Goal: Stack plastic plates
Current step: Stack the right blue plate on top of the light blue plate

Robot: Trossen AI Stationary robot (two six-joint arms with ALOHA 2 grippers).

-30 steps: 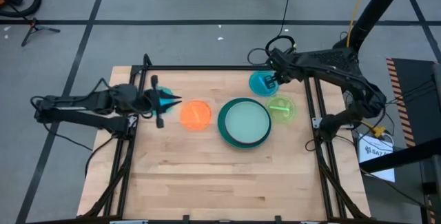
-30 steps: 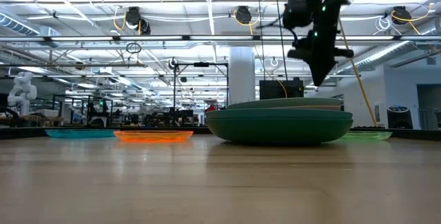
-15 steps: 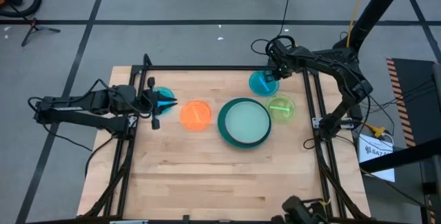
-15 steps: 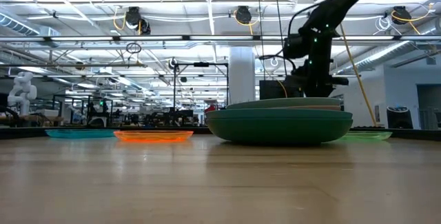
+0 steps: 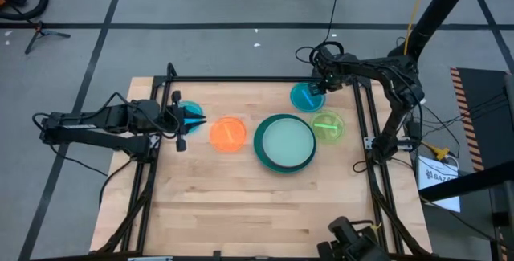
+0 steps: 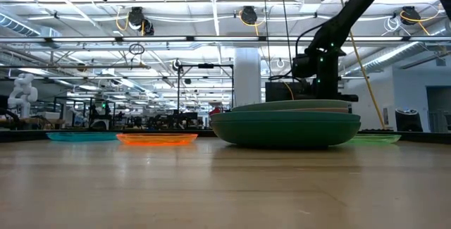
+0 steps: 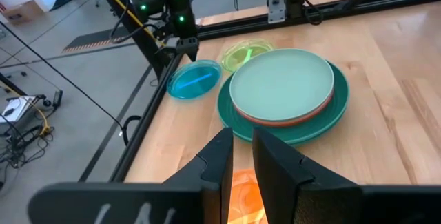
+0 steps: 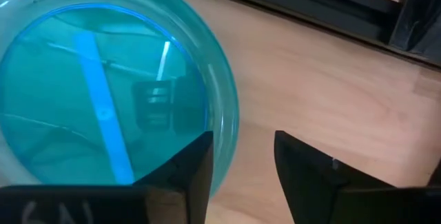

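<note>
A stack of plates [image 5: 285,142] stands mid-table: a pale mint plate [image 7: 282,86] on a red-orange one on a large teal one. Lying flat on the wood are an orange plate [image 5: 229,132], a lime plate [image 5: 328,126] and two translucent blue plates [image 5: 305,96] [image 5: 183,110]. My right gripper [image 8: 242,162] is open, low at the far right blue plate's [image 8: 103,93] rim. My left gripper [image 5: 197,119] hangs well above the left blue plate. It is open by a narrow gap [image 7: 241,155] with nothing in it. My right gripper comes down onto the far-right edge of the blue plate, and the rim [image 8: 227,134] shows in the gap between its fingers. The plate lies flat on the table. Whether a finger [image 8: 186,165] touches it, I cannot tell.
Black frame rails [image 5: 241,79] run along the far edge and both sides of the table. Bare wood [image 5: 257,205] fills the near half. A dark object [image 5: 353,245] shows over the near right part of the table.
My right gripper has gone down to table height at the blue plate's far rim and has opened. The plate stays where it was. My left gripper has drawn back slightly toward the table's left edge.
</note>
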